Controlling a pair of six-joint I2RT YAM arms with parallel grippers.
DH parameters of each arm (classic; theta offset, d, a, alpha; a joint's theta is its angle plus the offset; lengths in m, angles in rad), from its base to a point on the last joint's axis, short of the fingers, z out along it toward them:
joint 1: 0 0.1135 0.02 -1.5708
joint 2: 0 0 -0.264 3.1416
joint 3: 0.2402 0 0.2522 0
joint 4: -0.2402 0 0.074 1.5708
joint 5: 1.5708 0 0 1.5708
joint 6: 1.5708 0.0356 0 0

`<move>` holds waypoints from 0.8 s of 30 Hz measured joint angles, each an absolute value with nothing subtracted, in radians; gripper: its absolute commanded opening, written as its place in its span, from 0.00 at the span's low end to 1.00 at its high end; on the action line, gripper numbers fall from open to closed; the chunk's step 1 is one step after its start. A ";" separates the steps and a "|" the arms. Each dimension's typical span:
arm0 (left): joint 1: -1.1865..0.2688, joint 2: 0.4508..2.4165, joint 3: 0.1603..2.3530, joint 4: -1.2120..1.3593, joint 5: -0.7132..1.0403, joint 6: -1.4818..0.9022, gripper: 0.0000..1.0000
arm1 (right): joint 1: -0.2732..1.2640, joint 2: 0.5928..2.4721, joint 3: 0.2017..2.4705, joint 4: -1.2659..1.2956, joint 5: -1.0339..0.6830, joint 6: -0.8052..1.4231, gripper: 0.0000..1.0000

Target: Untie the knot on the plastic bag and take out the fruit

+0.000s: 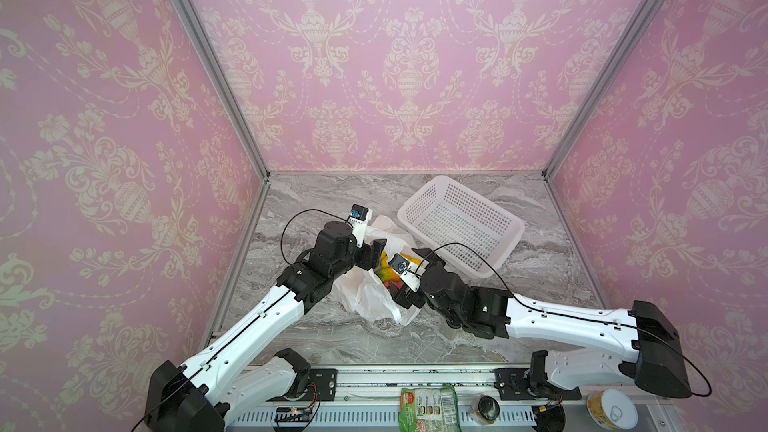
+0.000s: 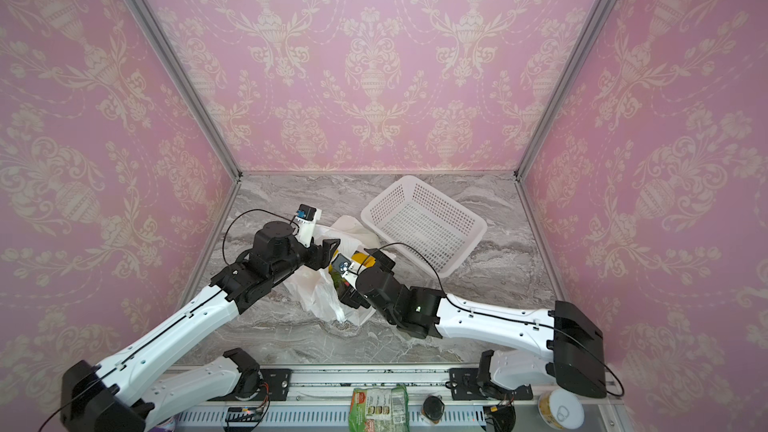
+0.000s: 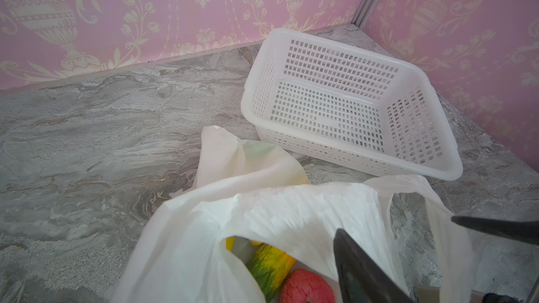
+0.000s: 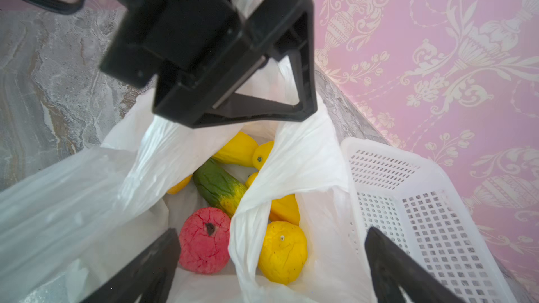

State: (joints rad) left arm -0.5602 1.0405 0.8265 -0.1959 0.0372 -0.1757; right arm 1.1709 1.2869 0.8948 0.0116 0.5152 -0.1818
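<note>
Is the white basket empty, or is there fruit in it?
Empty: the basket shows only bare perforated floor; the fruit lies inside the plastic bag.

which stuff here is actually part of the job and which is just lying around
Job: plastic bag, open; fruit inside it.
Lying about: white basket beside the bag; green packet, small jar and tin can by the front rail.

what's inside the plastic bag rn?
Through the open mouth of the plastic bag: a pink-red round fruit, a green-yellow striped one and several yellow pieces. Bag folds cover parts of the yellow ones, so the full count can't be told.
</note>
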 measured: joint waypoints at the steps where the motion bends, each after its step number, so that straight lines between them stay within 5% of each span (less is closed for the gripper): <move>1: -0.560 1.040 0.826 -0.196 0.037 -0.178 0.74 | 1.174 1.288 0.895 0.022 0.537 -0.186 1.00; 7: -0.560 1.018 0.812 -0.199 0.040 -0.201 0.76 | 1.153 1.422 0.928 0.046 0.715 -0.216 0.90; 9: -0.560 1.011 0.812 -0.199 0.042 -0.204 0.78 | 1.138 1.464 0.944 0.044 0.741 -0.224 0.75; 13: -0.560 0.996 0.801 -0.200 0.045 -0.212 0.86 | 1.104 1.478 0.982 0.037 0.756 -0.226 0.25; 20: -0.561 0.995 0.796 -0.227 0.050 -0.227 0.91 | 1.020 1.392 1.095 0.017 0.691 -0.157 0.00; 22: -0.561 0.999 0.796 -0.226 0.050 -0.227 0.70 | 1.009 1.359 1.111 0.017 0.663 -0.142 0.00; 24: -0.561 1.019 0.797 -0.226 0.050 -0.227 0.27 | 1.008 1.330 1.113 0.017 0.636 -0.124 0.00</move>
State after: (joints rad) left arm -0.5606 1.0187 0.7971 -0.2260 0.0498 -0.2272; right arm 1.0084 1.3296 1.1133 0.0166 0.6357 -0.1238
